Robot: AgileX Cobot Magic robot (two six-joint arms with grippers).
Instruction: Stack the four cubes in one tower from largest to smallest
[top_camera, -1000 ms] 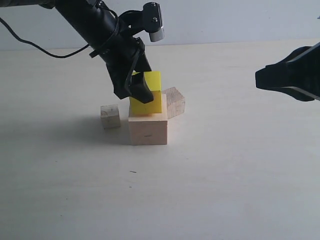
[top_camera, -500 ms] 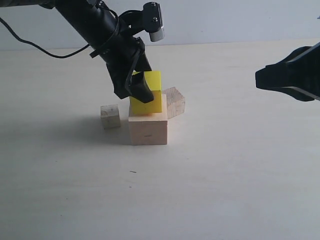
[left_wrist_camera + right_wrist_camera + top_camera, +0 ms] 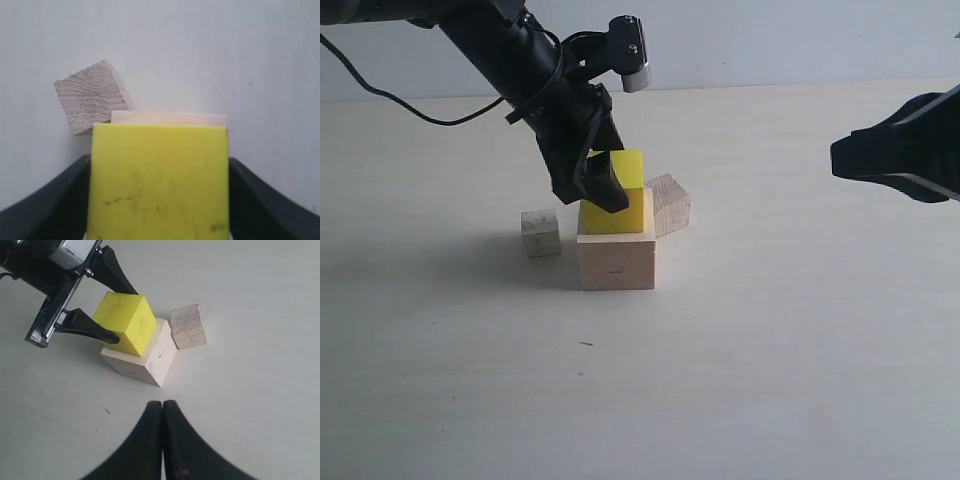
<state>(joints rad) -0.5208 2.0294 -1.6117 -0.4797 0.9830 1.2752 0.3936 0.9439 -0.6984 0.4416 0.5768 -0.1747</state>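
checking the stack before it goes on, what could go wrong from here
1. The left gripper has its fingers close on either side of the yellow cube. If one drags on the way out, it could twist or tip the cube on the large pale cube.
2. The yellow cube sits off-centre, toward one edge, so later cubes may lean.
3. The brownish cube lies close by the base's corner, so grasping it could bump the stack.

Left arm (image 3: 505,55): matte black tube, thin black cable (image 3: 382,95) attached. Silver-white camera block (image 3: 632,62) on black bracket. Left tool (image 3: 605,185) and right tool (image 3: 162,407): black, curved, tapering fingers, unmarked.
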